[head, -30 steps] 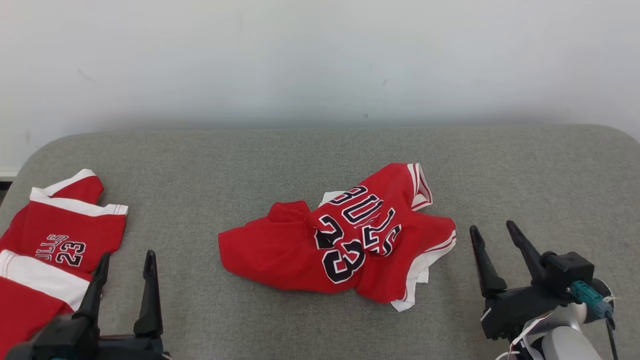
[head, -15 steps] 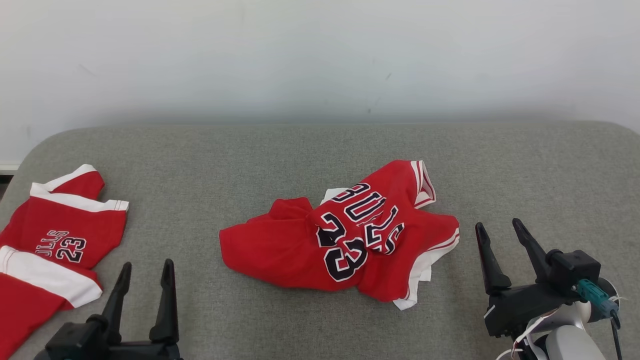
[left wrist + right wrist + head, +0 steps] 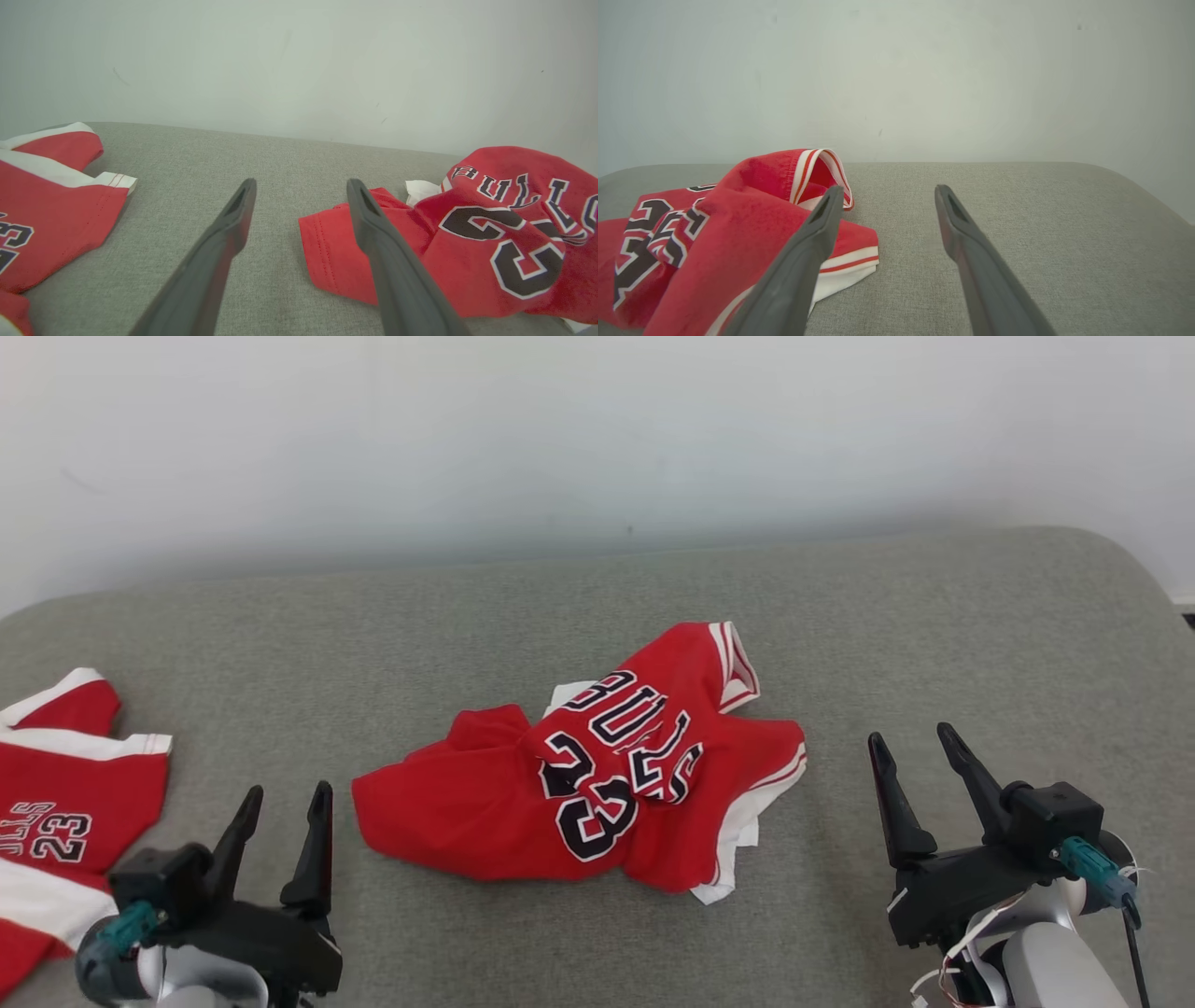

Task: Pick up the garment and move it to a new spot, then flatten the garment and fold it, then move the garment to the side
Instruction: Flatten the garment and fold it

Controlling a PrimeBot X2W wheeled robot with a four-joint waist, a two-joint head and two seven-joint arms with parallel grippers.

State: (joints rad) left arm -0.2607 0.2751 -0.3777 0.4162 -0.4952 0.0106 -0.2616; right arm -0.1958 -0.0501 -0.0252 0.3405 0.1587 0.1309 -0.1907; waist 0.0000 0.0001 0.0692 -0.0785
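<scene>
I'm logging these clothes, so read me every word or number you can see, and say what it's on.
"23": crumpled jersey, large dark digits.
"BULLS": same jersey, beside the number; the end of the word is crumpled.
"23": left garment, small digits.
"LLS": left garment, above its number; the start is cut off at the picture's edge.
No other text.

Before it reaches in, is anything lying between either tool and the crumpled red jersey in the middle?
Nothing visible. Bare grey cushion lies between the jersey and both the left tool and right tool. The other jersey sits far left.
</scene>
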